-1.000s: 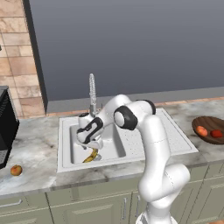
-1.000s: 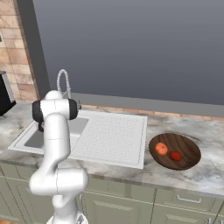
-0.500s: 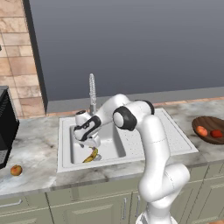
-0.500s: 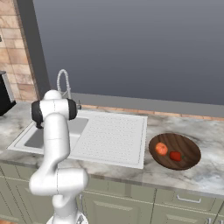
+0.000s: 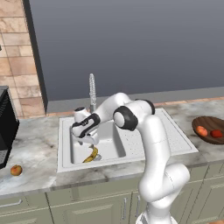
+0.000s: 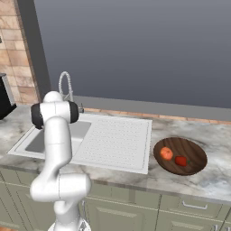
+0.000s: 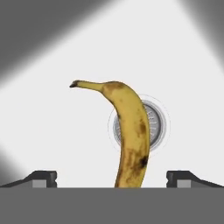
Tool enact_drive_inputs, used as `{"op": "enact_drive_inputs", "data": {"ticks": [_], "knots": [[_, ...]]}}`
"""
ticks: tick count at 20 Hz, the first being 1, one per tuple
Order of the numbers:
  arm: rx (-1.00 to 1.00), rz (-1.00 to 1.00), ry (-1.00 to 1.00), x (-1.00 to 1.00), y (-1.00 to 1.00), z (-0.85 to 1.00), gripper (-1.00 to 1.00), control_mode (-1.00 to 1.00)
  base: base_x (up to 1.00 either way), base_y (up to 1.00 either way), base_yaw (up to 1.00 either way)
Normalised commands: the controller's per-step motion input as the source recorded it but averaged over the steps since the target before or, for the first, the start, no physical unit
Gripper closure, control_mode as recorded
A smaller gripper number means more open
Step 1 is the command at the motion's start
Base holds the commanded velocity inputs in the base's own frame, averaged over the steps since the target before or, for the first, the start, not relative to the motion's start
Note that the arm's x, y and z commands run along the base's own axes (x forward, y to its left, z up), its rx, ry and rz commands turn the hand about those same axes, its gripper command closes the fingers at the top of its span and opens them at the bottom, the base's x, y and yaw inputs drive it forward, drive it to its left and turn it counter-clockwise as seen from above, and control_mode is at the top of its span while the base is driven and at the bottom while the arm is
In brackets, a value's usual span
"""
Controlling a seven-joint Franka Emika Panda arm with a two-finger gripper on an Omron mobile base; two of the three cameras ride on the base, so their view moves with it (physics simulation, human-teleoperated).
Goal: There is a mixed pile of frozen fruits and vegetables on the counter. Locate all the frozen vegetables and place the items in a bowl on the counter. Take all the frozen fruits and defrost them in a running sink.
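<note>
1. Left base view: the white arm rises from the lower right, bends at a dark elbow and reaches toward 9 o'clock, with its hand tipped down over the basin of the sink (image 5: 65, 144).
2. The fingers (image 5: 90, 141) hang just above the banana (image 5: 91, 155), spread wide and holding nothing.
3. The banana lies on the basin floor at the near side, apart from the fingers, its long axis running from about 1 o'clock to 7 o'clock in this view.
4. The faucet (image 5: 92, 89) stands at the back edge of the sink, behind the forearm.
5. A small orange fruit (image 5: 16, 170) sits alone on the counter (image 5: 35, 175), at 9 o'clock from the sink and well apart from it.
6. At the right edge the brown bowl (image 5: 205, 123) holds an orange-red ball (image 5: 201, 131) and a red lumpy piece (image 5: 216, 134), just beside each other.
7. Right base view: the arm's upright body stands in front of the sink at the left; the bowl lies on the counter at 3 o'clock from the drainboard (image 6: 117, 142), the ball at its left and the red piece at its right.
8. Hand view: both finger tips show far apart at the bottom corners, with the banana between them, untouched.
9. The banana runs from 6 o'clock up, then curves to 10 o'clock, where its dark-tipped stem points; it lies partly over the round drain (image 7: 155, 124).
</note>
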Motion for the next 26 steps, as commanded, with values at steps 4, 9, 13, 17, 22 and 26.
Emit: {"op": "enact_drive_inputs", "data": {"ticks": [4,9,13,17,22,26], "knots": [[0.00,-0.03,0.00,0.00,0.07,0.21,-1.00,-1.00,0.00,0.00,0.00],[0.00,-0.03,0.00,-0.02,0.04,0.22,-1.00,-1.00,0.00,0.00,0.00],[0.00,-0.03,0.00,-0.07,0.04,0.22,-1.00,-1.00,0.00,0.00,0.00],[0.00,-0.03,0.00,-0.10,0.05,0.21,-1.00,-1.00,0.00,0.00,0.00],[0.00,-0.04,0.00,-0.17,0.05,0.20,-1.00,-1.00,0.00,0.00,0.00],[0.00,-0.04,0.00,-0.21,0.04,0.22,-1.00,-1.00,0.00,0.00,0.00]]}}
